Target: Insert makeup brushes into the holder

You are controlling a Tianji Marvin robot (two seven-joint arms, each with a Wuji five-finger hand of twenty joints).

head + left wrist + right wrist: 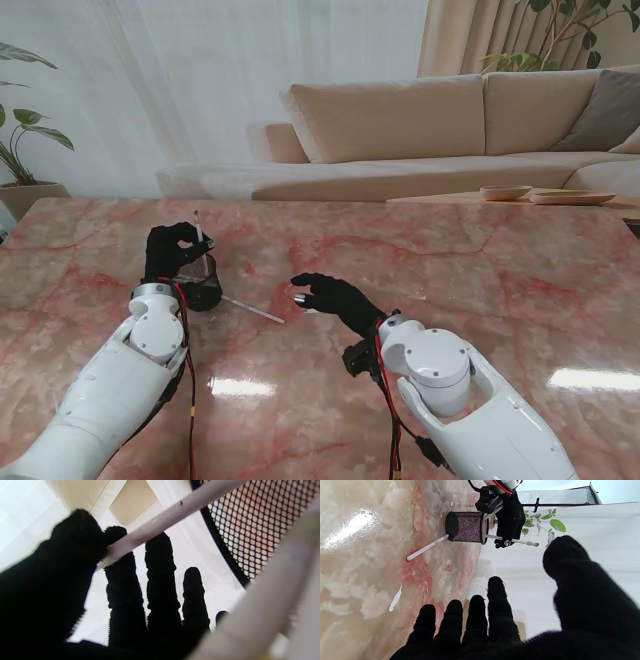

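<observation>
Three white makeup brushes: left hand (172, 250) pinches one (199, 227) over the black mesh holder (200, 284), another (252, 309) lies on the surface (450, 270), a third stands in the holder. Right hand (335, 298) spread, holding nothing.

— What is sitting beyond the marble table (420, 240)?
— A beige sofa (420, 125) is stretching along white curtains (200, 70) (daylight is pouring through), and plants (25, 130) are standing at both corners.
</observation>
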